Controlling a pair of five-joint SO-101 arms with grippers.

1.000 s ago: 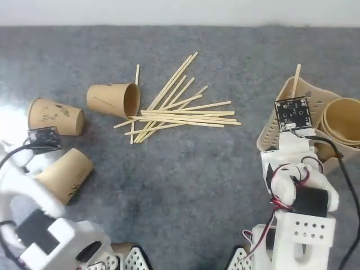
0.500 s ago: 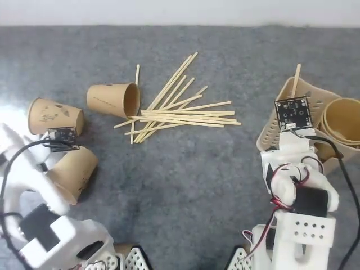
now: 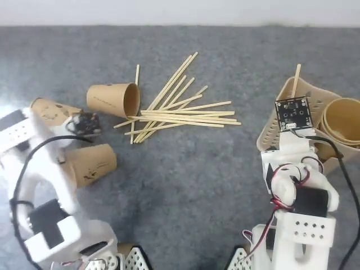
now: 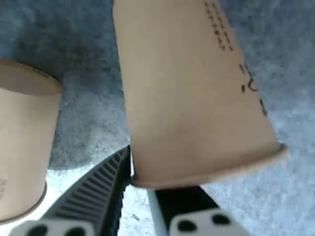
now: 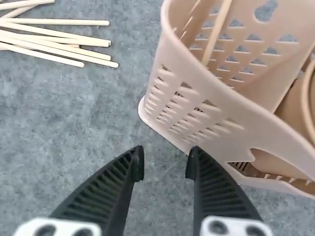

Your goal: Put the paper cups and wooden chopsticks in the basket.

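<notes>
Grey bench [image 3: 225, 169] seen from above: chopsticks [image 3: 180, 109] fanned mid-bench, two loose cups [image 3: 115, 100] lying at their left. Held cup [image 3: 90, 165] sits near those, and the basket [image 3: 269, 138] far right has stacked cups [image 3: 343, 121] inside. Left wrist: left tool [image 4: 140, 179] clenched on held cup's rim. Right wrist: right tool [image 5: 165, 164] released, grasping nothing, just beside basket.

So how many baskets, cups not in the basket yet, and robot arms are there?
Baskets: 1
Cups outside it: 3
Arms: 2
Total: 6
</notes>
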